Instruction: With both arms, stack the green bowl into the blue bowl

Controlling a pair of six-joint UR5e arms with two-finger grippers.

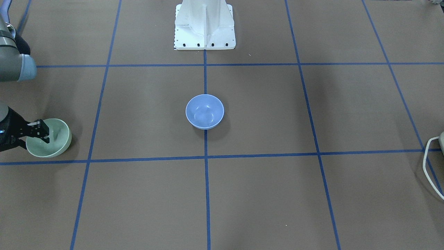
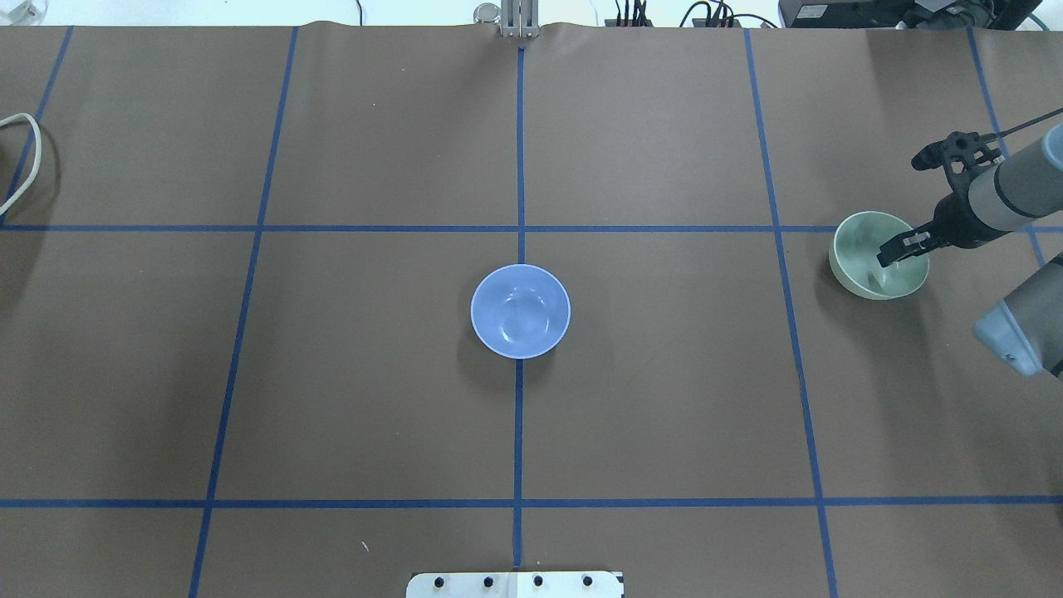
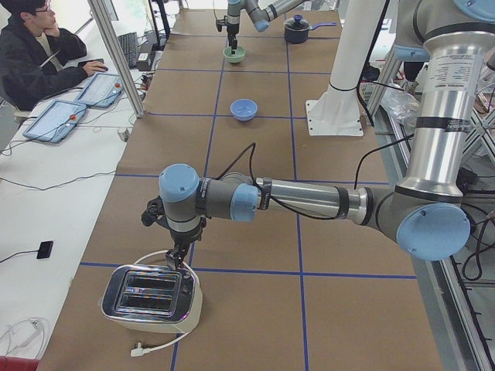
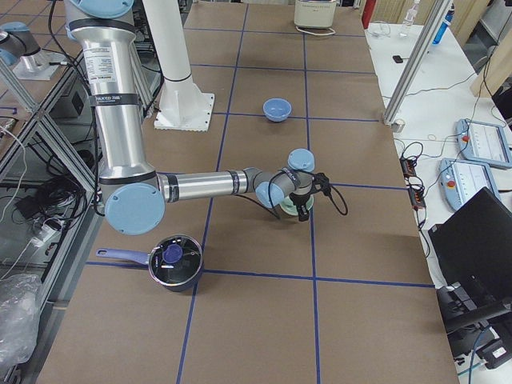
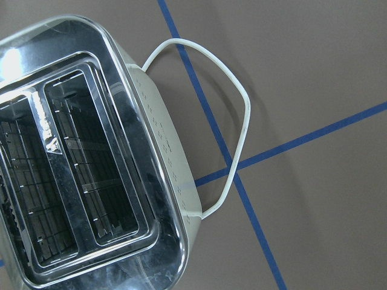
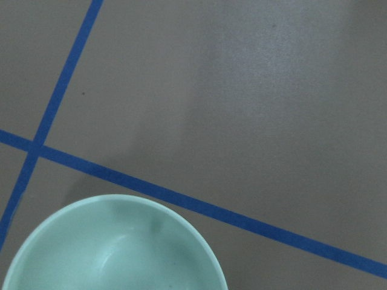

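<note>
The pale green bowl (image 1: 59, 139) (image 2: 859, 249) sits upright on the table at the robot's far right. My right gripper (image 1: 38, 137) (image 2: 901, 253) hangs over its rim, open, with one black finger (image 2: 897, 247) down inside the bowl and the other hidden outside it. The right wrist view shows the bowl's rim (image 6: 115, 254) at the bottom edge. The blue bowl (image 1: 204, 111) (image 2: 521, 311) stands empty at the table's centre, far from both grippers. My left gripper (image 3: 176, 259) hangs just above a toaster at the far left end. I cannot tell whether it is open or shut.
A chrome toaster (image 3: 151, 294) (image 5: 91, 169) with a white cord (image 5: 236, 121) lies under the left gripper. A dark lidded pot (image 4: 172, 262) stands beyond the green bowl on the right. The white pedestal base (image 1: 204, 31) is at the robot's side. An operator (image 3: 35, 54) sits at the side desk.
</note>
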